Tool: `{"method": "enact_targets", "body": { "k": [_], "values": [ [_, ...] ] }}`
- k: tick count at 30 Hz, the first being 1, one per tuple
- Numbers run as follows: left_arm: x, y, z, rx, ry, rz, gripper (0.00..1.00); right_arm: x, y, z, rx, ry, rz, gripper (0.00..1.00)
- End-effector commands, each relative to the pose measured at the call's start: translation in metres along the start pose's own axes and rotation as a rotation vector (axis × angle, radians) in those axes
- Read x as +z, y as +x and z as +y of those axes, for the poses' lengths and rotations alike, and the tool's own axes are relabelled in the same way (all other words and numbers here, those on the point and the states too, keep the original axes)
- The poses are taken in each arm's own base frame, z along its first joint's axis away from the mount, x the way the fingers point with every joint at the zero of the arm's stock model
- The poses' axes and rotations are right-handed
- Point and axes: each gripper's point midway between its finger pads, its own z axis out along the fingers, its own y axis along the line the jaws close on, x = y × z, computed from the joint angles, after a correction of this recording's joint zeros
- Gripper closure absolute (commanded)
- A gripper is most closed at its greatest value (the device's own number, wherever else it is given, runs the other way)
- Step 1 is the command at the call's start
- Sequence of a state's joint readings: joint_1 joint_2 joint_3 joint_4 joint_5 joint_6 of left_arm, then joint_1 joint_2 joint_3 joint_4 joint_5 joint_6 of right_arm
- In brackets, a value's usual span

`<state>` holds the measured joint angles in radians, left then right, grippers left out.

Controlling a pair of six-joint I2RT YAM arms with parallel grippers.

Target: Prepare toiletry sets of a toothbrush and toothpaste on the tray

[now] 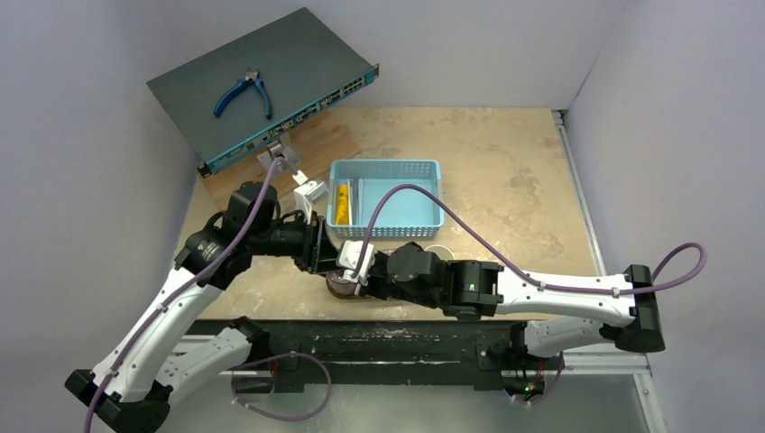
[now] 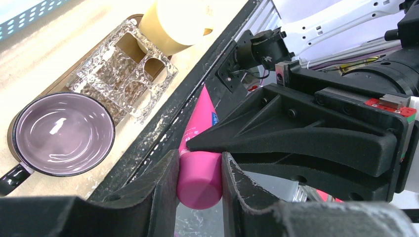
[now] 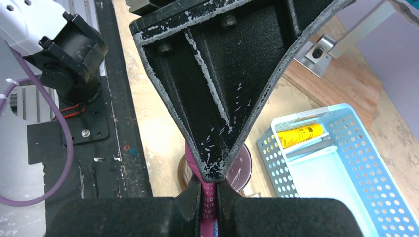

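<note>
Halfway, seemingly, through passing the toothpaste between arms, high above the tray's left end; pinching the pink tube's flat body with the right gripper, fingers pressed almost together; clasping its cap end with the left gripper, fingers touching both sides; holding the long axis in line with the left fingers, cap pointing toward that wrist, crimp pointing away; needing next, probably, one grip loosening only once the other is firm, then laying the tube on the tray.
</note>
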<state>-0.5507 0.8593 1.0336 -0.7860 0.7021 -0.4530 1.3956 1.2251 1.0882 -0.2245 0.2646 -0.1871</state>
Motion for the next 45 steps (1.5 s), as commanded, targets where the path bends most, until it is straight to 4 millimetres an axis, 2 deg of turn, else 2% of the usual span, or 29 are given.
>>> {"method": "enact_targets", "body": {
  "k": [1,5,9,14,21,26,31,37,45],
  "values": [
    [-0.001,0.004,-0.020,0.014,0.106,0.027,1.00,0.002,-0.040,-0.018,0.048,0.081,-0.119,0.94],
    [-0.004,0.000,-0.020,0.029,0.089,-0.006,1.00,0.001,-0.036,-0.019,0.059,0.091,-0.100,0.86],
    [-0.009,-0.005,-0.021,0.047,0.065,-0.047,1.00,-0.002,-0.033,-0.020,0.070,0.097,-0.089,0.70],
    [-0.017,-0.013,-0.021,0.065,0.028,-0.112,1.00,-0.008,-0.031,-0.025,0.093,0.118,-0.088,0.58],
    [-0.032,-0.022,-0.015,0.086,-0.065,-0.203,1.00,-0.028,-0.042,-0.031,0.169,0.133,-0.165,0.43],
    [-0.046,-0.029,-0.013,0.097,-0.122,-0.291,1.00,-0.038,-0.046,-0.041,0.244,0.175,-0.191,0.38],
    [-0.062,-0.036,-0.016,0.106,-0.153,-0.385,1.00,-0.036,-0.042,-0.065,0.436,0.238,-0.197,0.35],
    [-0.080,-0.041,-0.019,0.099,-0.183,-0.485,1.00,-0.037,-0.043,-0.086,0.674,0.188,-0.292,0.34],
    [-0.100,-0.043,-0.023,0.079,-0.192,-0.598,1.00,-0.044,-0.052,-0.084,0.925,0.066,-0.443,0.30]
  ]
}}
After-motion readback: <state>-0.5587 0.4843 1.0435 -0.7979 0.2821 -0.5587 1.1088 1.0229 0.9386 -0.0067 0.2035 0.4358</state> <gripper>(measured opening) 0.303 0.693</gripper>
